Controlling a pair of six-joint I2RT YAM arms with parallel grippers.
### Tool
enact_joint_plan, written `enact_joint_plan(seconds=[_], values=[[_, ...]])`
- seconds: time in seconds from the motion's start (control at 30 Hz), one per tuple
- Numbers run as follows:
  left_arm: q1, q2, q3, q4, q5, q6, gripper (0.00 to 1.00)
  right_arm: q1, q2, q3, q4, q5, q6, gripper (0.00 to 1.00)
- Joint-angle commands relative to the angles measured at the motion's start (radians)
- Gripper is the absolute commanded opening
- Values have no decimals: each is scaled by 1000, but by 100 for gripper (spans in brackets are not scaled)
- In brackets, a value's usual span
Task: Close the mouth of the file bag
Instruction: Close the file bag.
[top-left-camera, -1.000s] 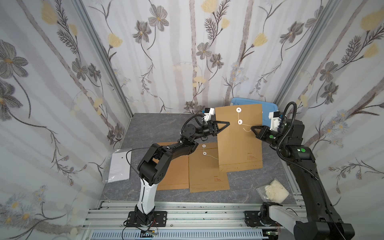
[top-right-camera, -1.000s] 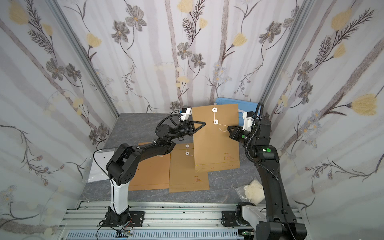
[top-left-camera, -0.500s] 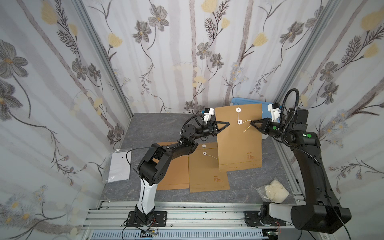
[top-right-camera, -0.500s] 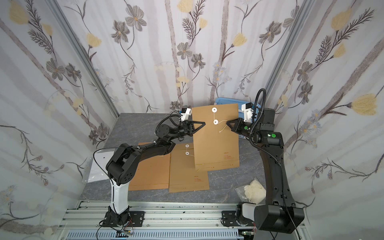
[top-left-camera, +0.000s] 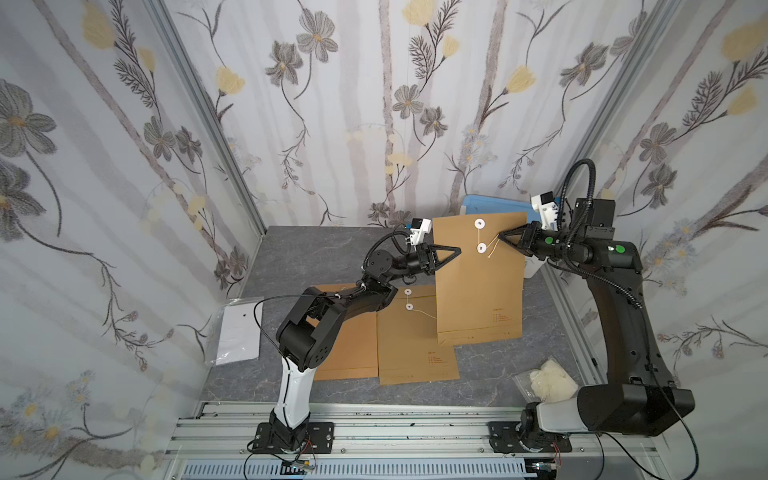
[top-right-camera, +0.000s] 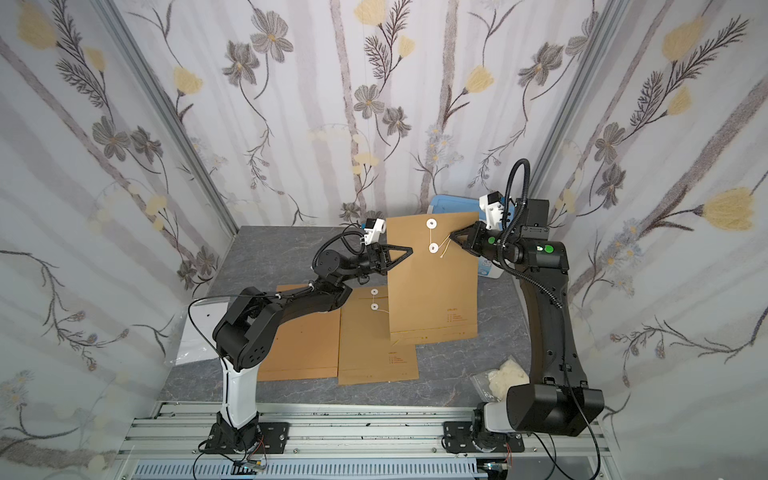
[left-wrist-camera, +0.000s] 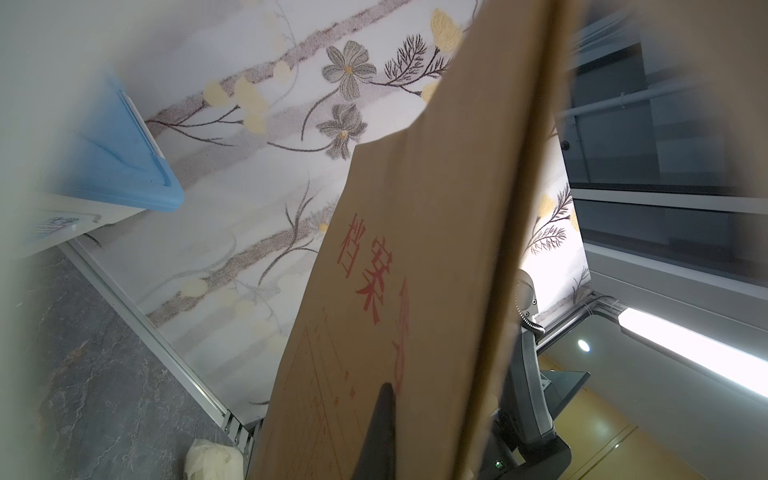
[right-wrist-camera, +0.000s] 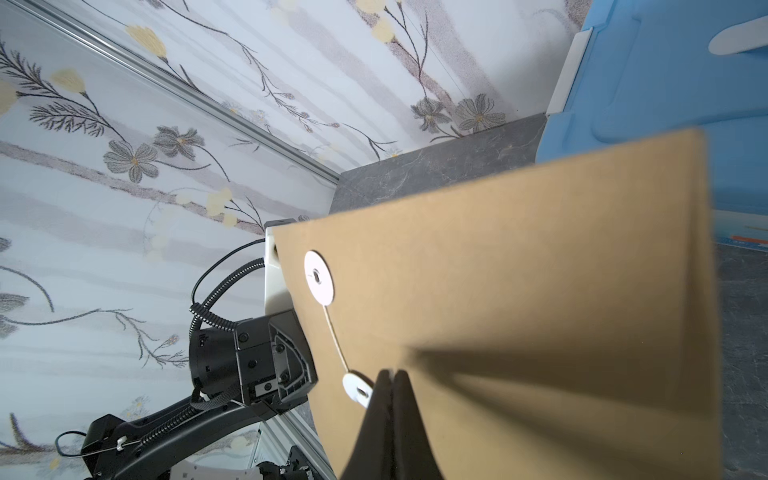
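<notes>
- Right now the file bag (top-left-camera: 478, 291) hangs upright in the air, flap end up, with the upper disc (top-left-camera: 479, 223) and lower disc (top-left-camera: 481, 248) facing the top views.
- Left gripper (top-left-camera: 457, 251) has its jaws clamped on the bag's side edge, level with the lower disc; it carries the whole bag.
- Right gripper (top-left-camera: 500, 236) has its jaws together on the string (top-left-camera: 492, 244), just beside the lower disc on the bag's other side.
- My worry: the string is thin, so it could slip out of the jaws mid-wrap, or a hard pull could tear a disc or twist the bag in its single edge grip.
- With only one edge held, the bag may swing or bow away as I circle the discs, and the loop would miss.
- Behind the bag's top corner sits the blue box (top-left-camera: 492, 205), close to the right wrist; circling wide that way risks a knock.
- Below the bag lie two flat envelopes (top-left-camera: 415, 345); I cannot tell whether the bag's bottom edge clears them.
- Open room is in front of the bag's face and above it.
</notes>
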Motion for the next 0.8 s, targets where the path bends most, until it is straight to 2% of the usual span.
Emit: enact_joint_plan(seconds=[0.0,0.17,0.43,0.77], values=[[-5,2,6,54,22,-17,0,11,53,53,-36,-3,-28,0],[-13,6,5,54,23,-14,0,39,99,126,-69,11,-35,0],[-17,42,22,54,20,-26,0,144,139,218,-121,35,-38,0],[-15,42,36,54,20,-24,0,200,151,219,-223,134,-87,0]])
